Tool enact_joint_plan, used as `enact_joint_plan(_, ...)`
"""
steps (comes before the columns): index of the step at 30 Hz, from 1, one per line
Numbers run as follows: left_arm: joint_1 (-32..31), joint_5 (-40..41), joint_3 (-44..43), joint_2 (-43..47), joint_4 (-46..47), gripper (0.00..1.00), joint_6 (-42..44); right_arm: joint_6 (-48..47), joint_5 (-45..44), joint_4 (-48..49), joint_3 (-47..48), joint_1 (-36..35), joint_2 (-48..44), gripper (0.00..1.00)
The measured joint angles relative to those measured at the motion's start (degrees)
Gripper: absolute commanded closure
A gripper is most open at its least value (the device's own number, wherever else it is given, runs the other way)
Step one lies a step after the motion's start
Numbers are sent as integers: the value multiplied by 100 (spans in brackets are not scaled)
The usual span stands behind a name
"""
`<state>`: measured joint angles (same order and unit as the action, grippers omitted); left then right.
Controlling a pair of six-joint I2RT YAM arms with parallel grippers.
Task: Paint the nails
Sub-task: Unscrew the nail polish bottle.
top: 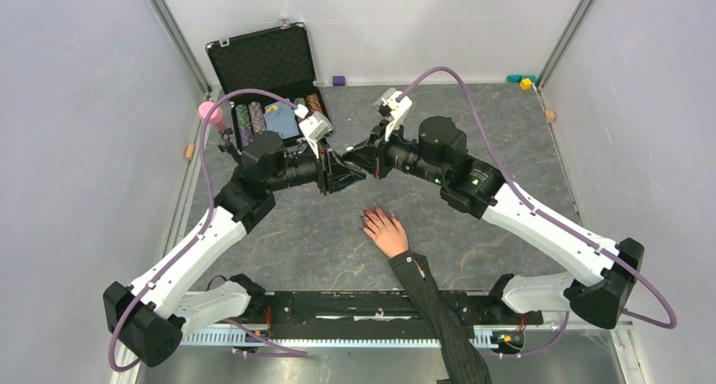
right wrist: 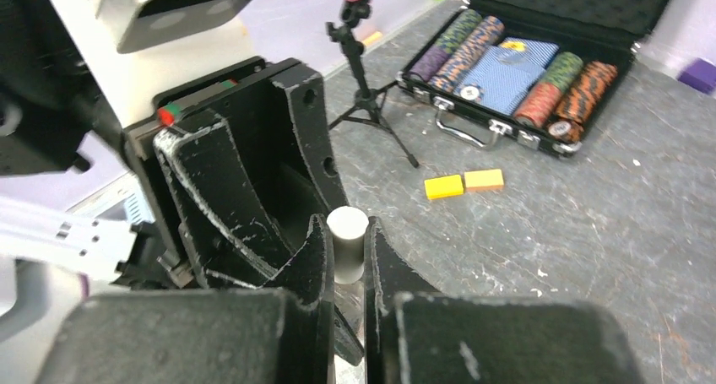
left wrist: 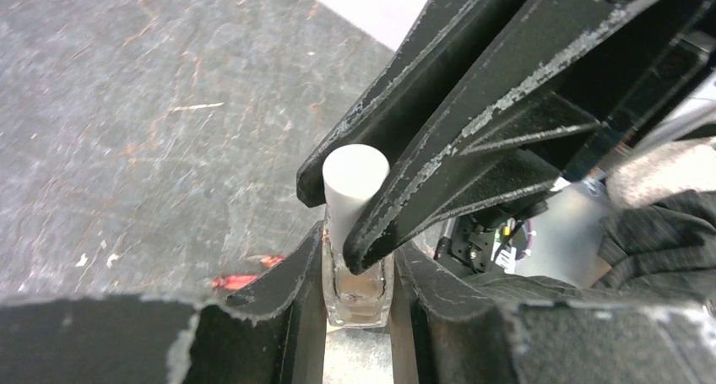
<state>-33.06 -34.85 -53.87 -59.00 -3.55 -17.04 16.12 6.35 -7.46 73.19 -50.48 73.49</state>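
An open black case [top: 262,59] lies at the far left of the table [top: 515,131], lid tipped back. Its tray holds rows of poker chips [right wrist: 583,87] in purple, green and orange stacks, with two blue card decks [right wrist: 517,63] between them. Just in front of the case lie two small blocks [right wrist: 464,183], one yellow, one orange, side by side.

The other container is a small clear bottle [left wrist: 359,293] with a white cap [left wrist: 353,186], held above the middle of the table. What is inside the glass cannot be told; it looks nearly clear. The left pincer [left wrist: 359,266] is closed tight on the glass body. The right pincer [right wrist: 346,251] comes in from the opposite side and is closed on the cap, one finger pressed to each side of it.

The nails [top: 370,219], glossy reddish-pink, are on a pale hand [top: 388,234] lying flat on the table, fingers spread and pointing away from the arm bases, the dark striped sleeve [top: 435,304] running back to the near edge. They lie near the two pincers, on the near side of them and slightly to the right, lower than the bottle and not touching either pincer.
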Motion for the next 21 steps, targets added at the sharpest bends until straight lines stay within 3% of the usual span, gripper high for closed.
enact_joint_plan(12,17,-2107,4,232,1032,98,-70,-358,2498,1115,-560,284,-732,100)
enact_joint_plan(17,17,-2583,48,232,1412,97,-201,-345,2966,1447,-686,297,-804,100)
enact_joint_plan(19,17,-2629,66,232,1464,80,-214,-332,2977,1547,-756,297,-841,100)
enact_joint_plan(21,13,-2636,76,232,1488,29,-225,-306,2953,1650,-839,297,-885,100)
